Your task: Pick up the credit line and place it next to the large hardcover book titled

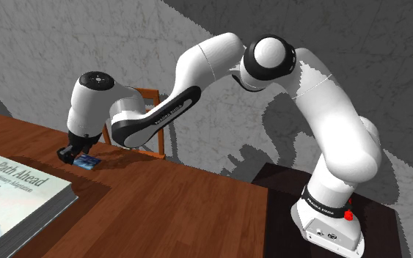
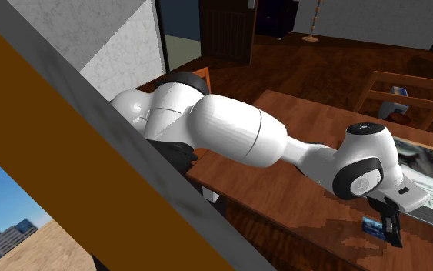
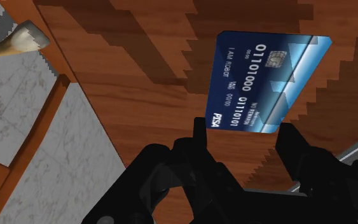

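Between the spread, empty fingers of the hand [image 3: 245, 139], just ahead of their tips, the blue credit card [image 3: 266, 79] lies flat on the wooden surface [image 3: 139, 83], not gripped. Its long axis runs straight away from the hand, twelve to six, so the fingers would close across its width. By the shoulder view, the card sits at four o'clock of the hand and the hardcover book [image 1: 14, 201] at seven o'clock of the card, open wood between. The surface's edge lies close beside the hand.
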